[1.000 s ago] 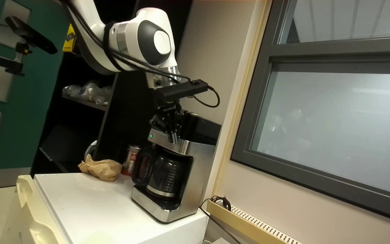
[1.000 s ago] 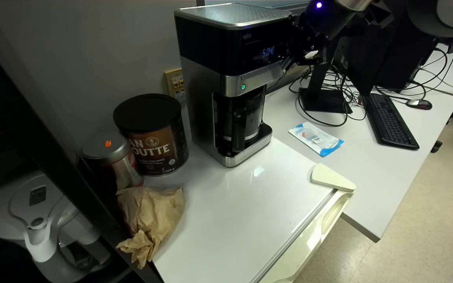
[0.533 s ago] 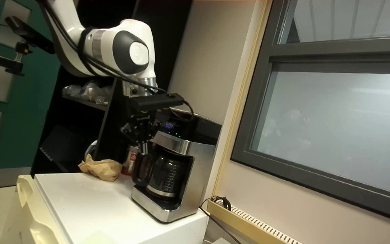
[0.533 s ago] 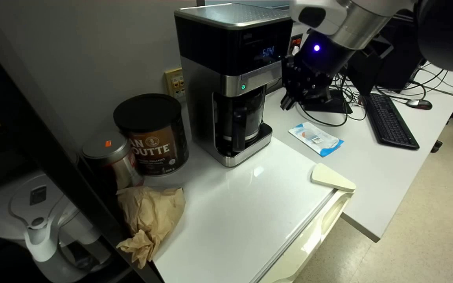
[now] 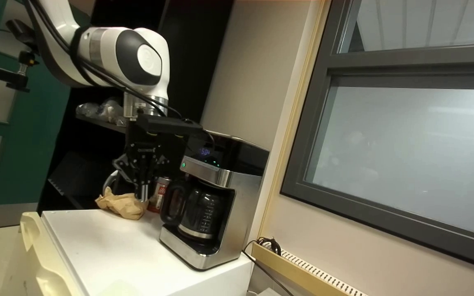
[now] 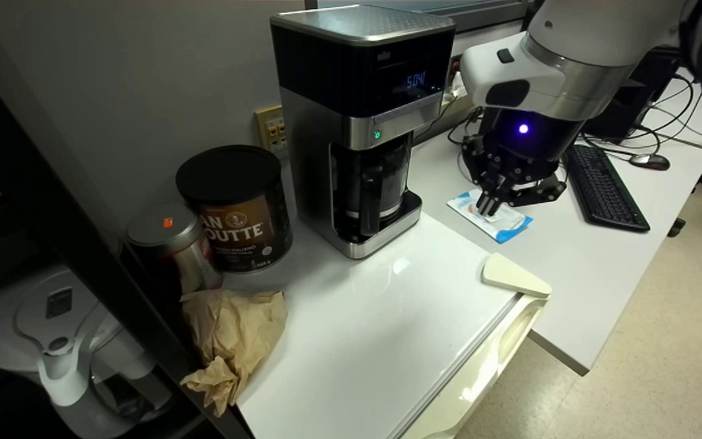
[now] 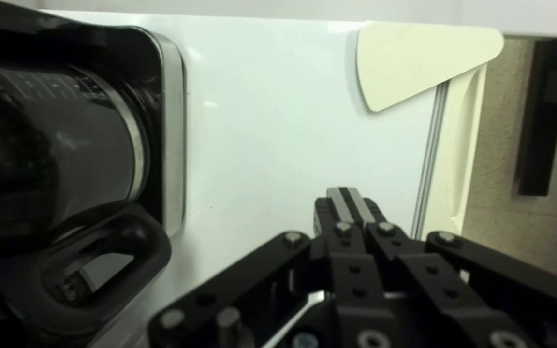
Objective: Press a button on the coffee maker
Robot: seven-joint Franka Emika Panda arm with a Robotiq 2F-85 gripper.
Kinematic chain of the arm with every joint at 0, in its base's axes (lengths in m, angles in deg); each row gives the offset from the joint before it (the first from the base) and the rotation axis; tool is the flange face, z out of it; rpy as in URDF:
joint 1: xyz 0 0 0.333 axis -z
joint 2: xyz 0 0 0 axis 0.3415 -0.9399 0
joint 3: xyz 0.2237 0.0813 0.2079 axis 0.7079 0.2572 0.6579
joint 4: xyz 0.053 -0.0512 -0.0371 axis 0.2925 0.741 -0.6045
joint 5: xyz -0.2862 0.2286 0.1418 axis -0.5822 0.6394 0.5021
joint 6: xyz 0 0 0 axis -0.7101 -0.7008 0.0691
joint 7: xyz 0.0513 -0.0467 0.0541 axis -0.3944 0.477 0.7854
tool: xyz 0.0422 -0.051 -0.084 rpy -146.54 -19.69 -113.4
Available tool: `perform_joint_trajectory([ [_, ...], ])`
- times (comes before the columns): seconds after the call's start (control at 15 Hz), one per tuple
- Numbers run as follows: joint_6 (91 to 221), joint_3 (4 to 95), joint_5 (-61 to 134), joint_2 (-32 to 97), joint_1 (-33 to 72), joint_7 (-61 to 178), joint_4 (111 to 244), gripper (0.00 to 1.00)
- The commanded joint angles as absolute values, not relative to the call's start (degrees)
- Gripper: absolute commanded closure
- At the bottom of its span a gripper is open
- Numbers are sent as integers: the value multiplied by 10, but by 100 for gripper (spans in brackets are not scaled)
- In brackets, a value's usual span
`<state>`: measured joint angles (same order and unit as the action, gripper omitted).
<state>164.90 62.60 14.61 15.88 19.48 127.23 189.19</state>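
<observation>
Gripper (image 7: 345, 195), tips together, hanging apart from the coffee maker (image 6: 351, 131)
In an exterior view a white-topped unit (image 6: 357, 341) spans the lower middle of the frame; the coffee maker stands upright on it, upper centre; a black-lidded canister (image 6: 238, 213) stands just beside it, left of centre; a crumpled brown paper bag (image 6: 235, 335) lies lower left; the dark glass carafe (image 7: 90, 145) sits at the left of the wrist view; the coffee maker's blue display (image 6: 415, 80) reads 5:04; a green light (image 6: 377, 135) glows to its lower left
</observation>
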Motion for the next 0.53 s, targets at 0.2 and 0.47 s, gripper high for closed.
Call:
perform_joint_trajectory([
  [0.2, 1600, 576, 57, 213, 139, 1276, 1941, 100],
  [0.47, 1603, 569, 7, 228, 130, 1267, 1962, 100],
])
